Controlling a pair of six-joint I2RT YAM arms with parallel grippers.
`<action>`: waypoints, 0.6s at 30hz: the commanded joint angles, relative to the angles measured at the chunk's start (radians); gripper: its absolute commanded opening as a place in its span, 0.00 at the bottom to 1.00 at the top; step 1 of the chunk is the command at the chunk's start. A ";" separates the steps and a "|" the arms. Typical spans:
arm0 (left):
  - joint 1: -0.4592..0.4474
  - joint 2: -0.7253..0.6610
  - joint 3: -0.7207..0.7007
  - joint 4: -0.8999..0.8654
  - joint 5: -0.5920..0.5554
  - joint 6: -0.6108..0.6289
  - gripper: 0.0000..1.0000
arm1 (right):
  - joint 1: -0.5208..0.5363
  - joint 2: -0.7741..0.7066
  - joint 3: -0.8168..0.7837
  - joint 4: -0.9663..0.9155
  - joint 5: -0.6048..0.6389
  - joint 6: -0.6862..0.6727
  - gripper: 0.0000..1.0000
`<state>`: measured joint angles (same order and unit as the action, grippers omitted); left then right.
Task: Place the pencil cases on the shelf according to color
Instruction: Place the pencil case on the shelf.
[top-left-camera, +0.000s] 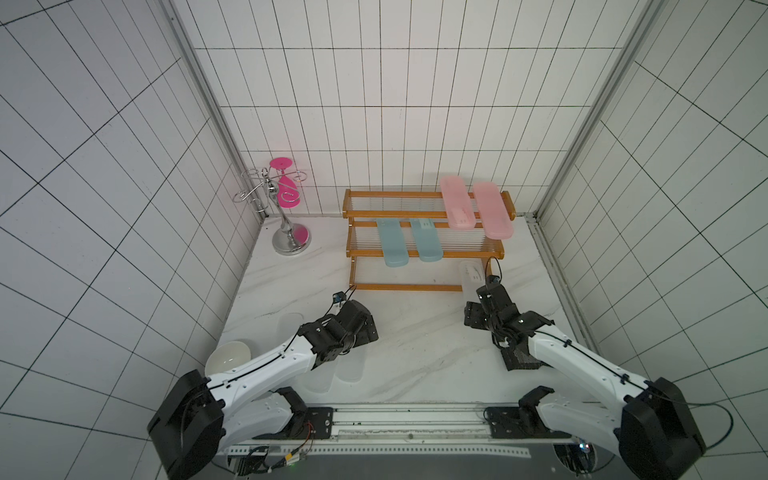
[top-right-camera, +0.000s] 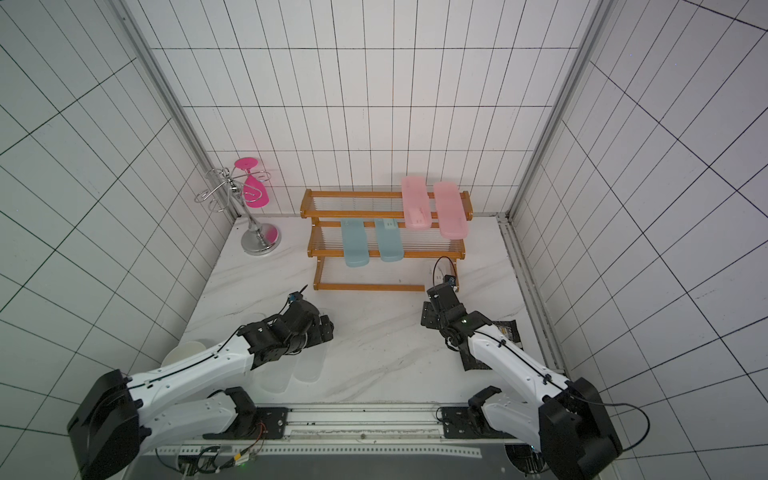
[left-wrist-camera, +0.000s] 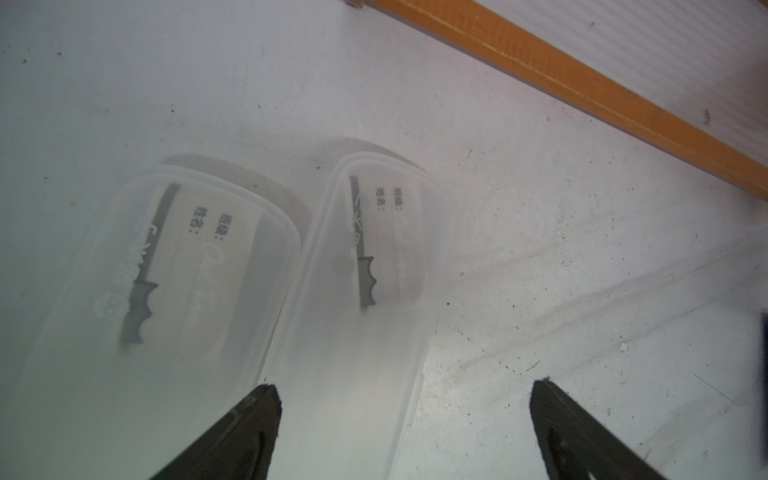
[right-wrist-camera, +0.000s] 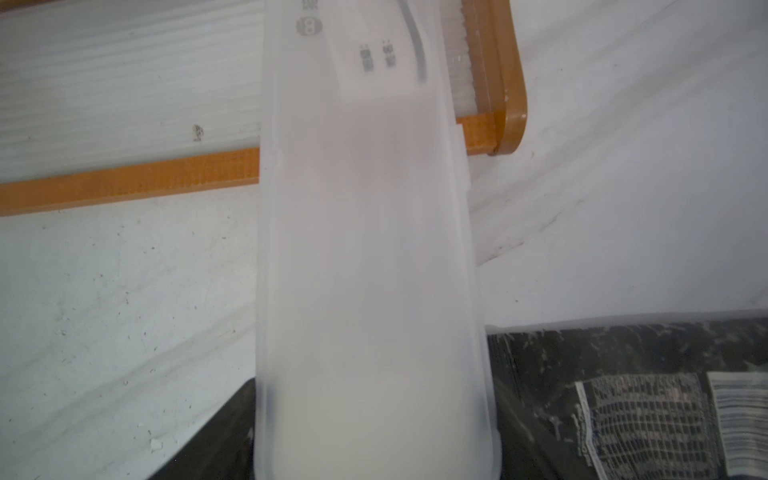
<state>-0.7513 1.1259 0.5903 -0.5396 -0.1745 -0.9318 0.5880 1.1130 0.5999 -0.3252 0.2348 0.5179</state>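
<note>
As seen from the right wrist, the right gripper (right-wrist-camera: 374, 415) is clamped on the near end of a frosted clear case (right-wrist-camera: 365, 249). The case is long, flat, round-ended translucent plastic, and the dark jaws are pressed on both long sides. Its labelled far end is held out over the bottom tier's front rail, at the 3 o'clock end of the shelf (top-left-camera: 415, 194), above the thin clear rods. Contact with the rail cannot be judged. A crinkled black foil packet (right-wrist-camera: 623, 353) with a barcode label is seen flat at 4 o'clock, partly under the right arm.

The left gripper (left-wrist-camera: 403, 386) is released, jaws wide apart above the table (top-left-camera: 415, 353), a white marble-patterned slab. One finger (left-wrist-camera: 249, 424) is placed over the long edge of the nearer of two clear cases (left-wrist-camera: 365, 299). These are laid flat just beside each other, each with a white printed label showing through the frosted plastic.

The shelf is set at 12 o'clock: orange-brown wooden frame, three stepped tiers. Two pink cases (top-left-camera: 457, 203) are laid side by side at the top tier's 3 o'clock end, and two teal cases (top-left-camera: 392, 243) on the middle tier toward 9 o'clock. All four overhang the front rails. A glossy chrome wire stand (top-left-camera: 291, 239) with a pink glass (top-left-camera: 286, 191) hung upside down is placed at 10 o'clock, and a smooth white bowl (top-left-camera: 228, 357) at 8 o'clock.
</note>
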 joint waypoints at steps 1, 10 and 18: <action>-0.001 0.029 0.001 0.044 0.013 0.024 0.98 | -0.014 0.022 0.011 0.117 0.062 -0.034 0.56; -0.002 0.073 -0.007 0.103 0.046 0.044 0.98 | -0.056 0.184 0.083 0.196 0.044 -0.072 0.56; 0.000 0.081 -0.017 0.115 0.034 0.053 0.98 | -0.093 0.289 0.140 0.257 0.029 -0.094 0.55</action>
<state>-0.7513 1.1961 0.5858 -0.4538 -0.1375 -0.8967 0.5098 1.3762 0.6888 -0.1234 0.2508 0.4450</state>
